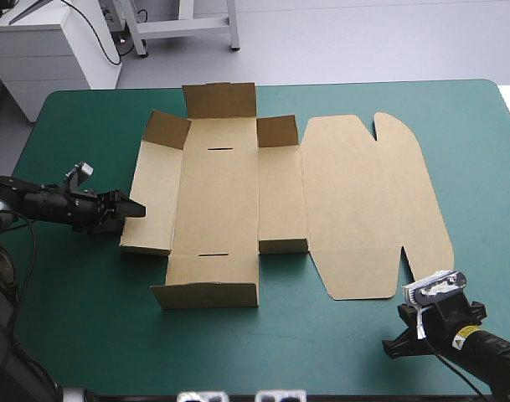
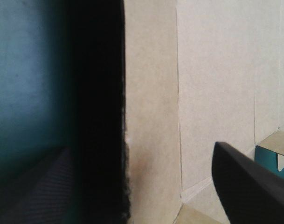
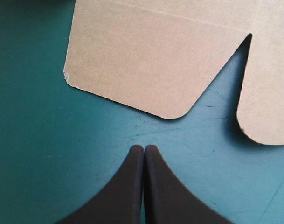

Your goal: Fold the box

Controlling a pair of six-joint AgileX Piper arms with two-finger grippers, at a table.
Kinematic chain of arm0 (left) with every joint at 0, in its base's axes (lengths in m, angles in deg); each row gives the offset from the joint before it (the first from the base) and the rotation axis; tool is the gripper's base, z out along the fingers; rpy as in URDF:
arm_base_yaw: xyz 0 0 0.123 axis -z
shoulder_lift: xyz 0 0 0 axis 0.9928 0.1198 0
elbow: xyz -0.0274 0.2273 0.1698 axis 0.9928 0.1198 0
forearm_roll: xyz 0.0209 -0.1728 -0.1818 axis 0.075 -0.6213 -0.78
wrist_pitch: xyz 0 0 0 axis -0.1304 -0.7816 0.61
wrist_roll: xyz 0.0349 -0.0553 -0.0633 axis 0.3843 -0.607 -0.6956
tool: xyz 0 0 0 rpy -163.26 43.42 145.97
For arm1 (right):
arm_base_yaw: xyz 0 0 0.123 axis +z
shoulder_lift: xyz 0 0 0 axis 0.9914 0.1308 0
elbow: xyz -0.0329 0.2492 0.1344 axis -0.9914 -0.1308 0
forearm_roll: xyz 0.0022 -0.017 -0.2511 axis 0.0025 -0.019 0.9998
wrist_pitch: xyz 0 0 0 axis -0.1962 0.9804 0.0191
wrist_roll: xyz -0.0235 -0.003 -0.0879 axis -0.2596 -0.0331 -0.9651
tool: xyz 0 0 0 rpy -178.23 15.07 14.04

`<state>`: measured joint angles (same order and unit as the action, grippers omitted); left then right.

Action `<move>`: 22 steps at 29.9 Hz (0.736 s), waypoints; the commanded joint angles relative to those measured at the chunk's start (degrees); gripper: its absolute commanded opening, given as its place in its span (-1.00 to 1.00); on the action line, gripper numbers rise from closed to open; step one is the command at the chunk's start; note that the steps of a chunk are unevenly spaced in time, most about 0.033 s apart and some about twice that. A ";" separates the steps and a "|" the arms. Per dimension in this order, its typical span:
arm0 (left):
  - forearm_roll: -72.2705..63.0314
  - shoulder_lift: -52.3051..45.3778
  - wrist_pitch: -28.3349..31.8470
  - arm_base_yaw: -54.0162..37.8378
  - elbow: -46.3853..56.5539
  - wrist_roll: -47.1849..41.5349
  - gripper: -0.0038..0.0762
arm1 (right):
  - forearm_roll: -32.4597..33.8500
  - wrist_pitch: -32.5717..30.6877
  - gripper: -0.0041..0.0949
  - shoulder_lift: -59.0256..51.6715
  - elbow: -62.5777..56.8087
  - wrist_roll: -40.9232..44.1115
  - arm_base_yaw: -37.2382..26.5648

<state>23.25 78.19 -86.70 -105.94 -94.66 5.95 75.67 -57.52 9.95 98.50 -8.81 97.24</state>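
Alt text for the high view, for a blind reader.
A brown box lies mostly flat on the teal-green table, some walls raised. The left gripper is at its left wall; the right gripper, off its near right corner.

gripper (image 2: 139, 148): black fingers (image 2: 249, 186) stand wide apart, one on either side of the board's edge | box (image 2: 216, 70): brown board fills the space ahead, creases running away from the gripper, a dark band along its edge | cover (image 2: 25, 70): teal-green, beside that edge; a small patch also shows by a flap (image 2: 277, 140)
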 commanded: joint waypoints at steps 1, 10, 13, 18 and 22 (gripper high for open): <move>-3.38 -1.13 -5.89 0.89 -1.45 -0.74 0.55 | -0.69 2.92 -0.96 0.24 1.26 -0.30 0.15; -3.26 0.78 -5.77 5.52 -1.45 -1.95 0.38 | -0.69 2.92 -0.96 0.24 1.26 -0.30 0.15; -3.39 1.38 -5.27 6.56 -1.45 -1.99 0.20 | -0.69 2.92 -0.96 0.24 1.26 -0.30 0.15; -3.72 1.79 -1.29 6.87 -1.45 -3.18 -0.43 | -0.69 2.92 -0.96 0.24 1.26 -0.19 0.15; -4.18 1.79 -0.11 6.94 -1.45 -3.04 -0.92 | -0.69 2.92 -0.96 0.24 1.26 -0.19 0.15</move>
<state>20.89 82.27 -85.94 -99.55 -95.24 2.83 75.53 -57.52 9.95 98.50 -8.81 97.24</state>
